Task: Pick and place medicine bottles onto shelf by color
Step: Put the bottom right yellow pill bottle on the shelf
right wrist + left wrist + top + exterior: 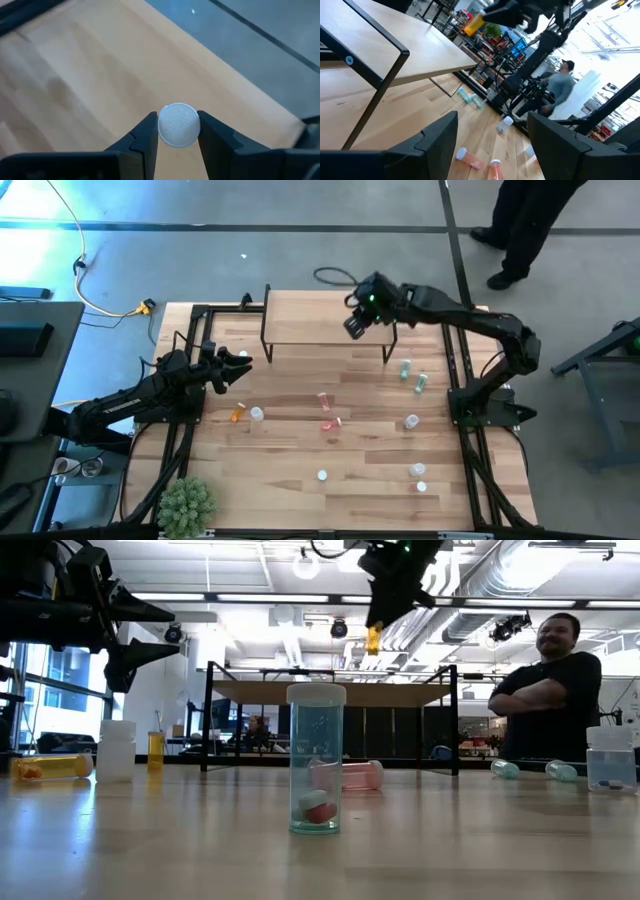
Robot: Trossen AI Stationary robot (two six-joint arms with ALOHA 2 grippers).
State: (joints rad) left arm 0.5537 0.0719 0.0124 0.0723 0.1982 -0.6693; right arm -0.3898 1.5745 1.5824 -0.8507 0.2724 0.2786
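Observation:
My right gripper (356,326) hovers over the right part of the shelf (300,315), a small light-wood board on black legs at the table's far side. It is shut on an orange bottle (373,638) with a white cap (178,125). My left gripper (243,364) is open and empty, above the table left of the shelf. Loose bottles stand or lie on the table: orange (238,413) and white (257,414) at the left, two pink (327,411) in the middle, two green (412,375) at the right, and several white ones (417,470) nearer the front. My right gripper pinches the orange bottle at its capped top end (178,125) between its two fingers (145,135). The fingers come from above, pointing down. The bottle hangs upright below them (373,640), clear of the shelf board.
A green spiky plant (187,502) stands at the near left corner. A person (545,690) stands beyond the table's far right side. One green bottle (316,760) stands close in front of the low camera. The shelf board (420,50) is bare.

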